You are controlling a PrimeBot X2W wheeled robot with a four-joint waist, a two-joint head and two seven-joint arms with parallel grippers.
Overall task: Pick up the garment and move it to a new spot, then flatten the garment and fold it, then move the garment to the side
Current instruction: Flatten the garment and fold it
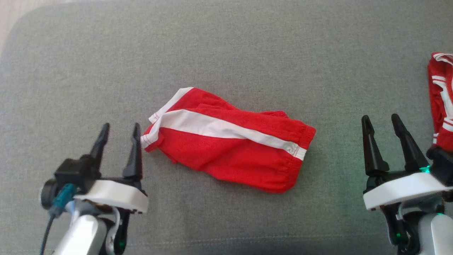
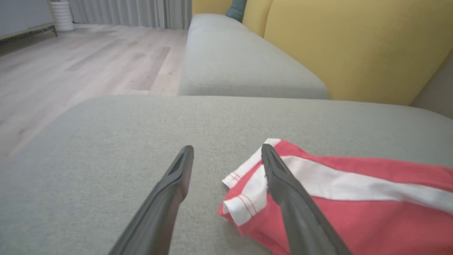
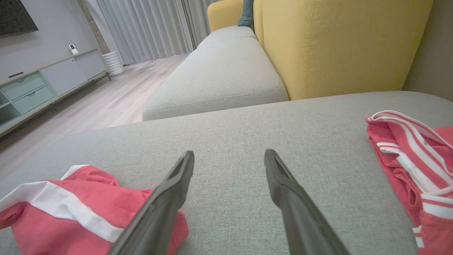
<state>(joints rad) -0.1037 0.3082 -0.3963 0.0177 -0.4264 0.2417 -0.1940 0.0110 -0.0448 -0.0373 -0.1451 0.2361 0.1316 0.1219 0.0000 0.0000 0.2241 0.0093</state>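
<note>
- Shorts [image 1: 230, 148] lie folded, central on the sofa cushion [image 1: 226, 53], seemingly awaiting the shift aside.
- My left gripper [image 1: 121, 125]: open, empty, beside their hem.
- My right gripper [image 1: 380, 117]: open, empty.

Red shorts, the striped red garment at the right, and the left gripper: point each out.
red shorts [image 1: 226, 156]: head view, red cloth below its white stripe.
striped red garment [image 1: 438, 113]: head view, its bunched middle.
left gripper [image 1: 121, 126]: head view, midway between its open fingertips.

Left arm [image 1: 82, 233] and right arm [image 1: 434, 228] hold jaws parted, empty.
</note>
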